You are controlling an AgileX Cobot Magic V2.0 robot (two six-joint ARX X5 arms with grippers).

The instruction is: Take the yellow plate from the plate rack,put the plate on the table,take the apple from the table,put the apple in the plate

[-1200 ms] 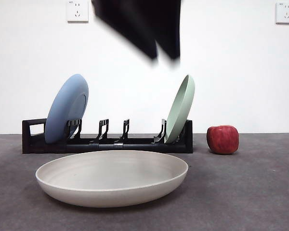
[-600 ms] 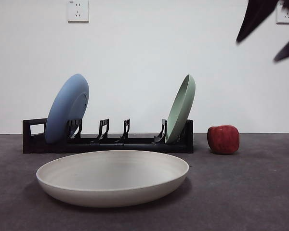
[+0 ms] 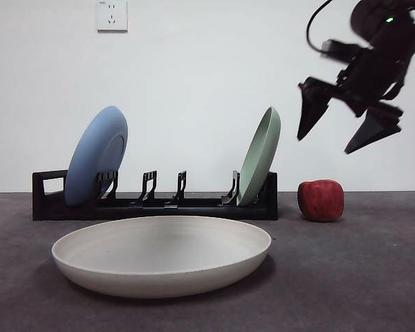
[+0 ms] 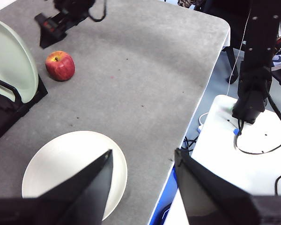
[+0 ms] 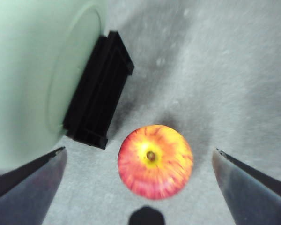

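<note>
Apple (image 5: 155, 161) pickup: my right gripper (image 3: 346, 128) wide open, empty, above it; I'd descend centred, clear of the rack (image 5: 99, 91).

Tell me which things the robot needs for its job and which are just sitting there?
Needed: yellow plate on the table; apple; plate rack; right gripper, fingers open above the apple.

Just there: blue plate and green plate in the rack; wall socket; left gripper, waiting.

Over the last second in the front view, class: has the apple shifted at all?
No. The apple sits on the table just past the end of the plate rack, as before. Only the right gripper has arrived above it, jaws open.
</note>
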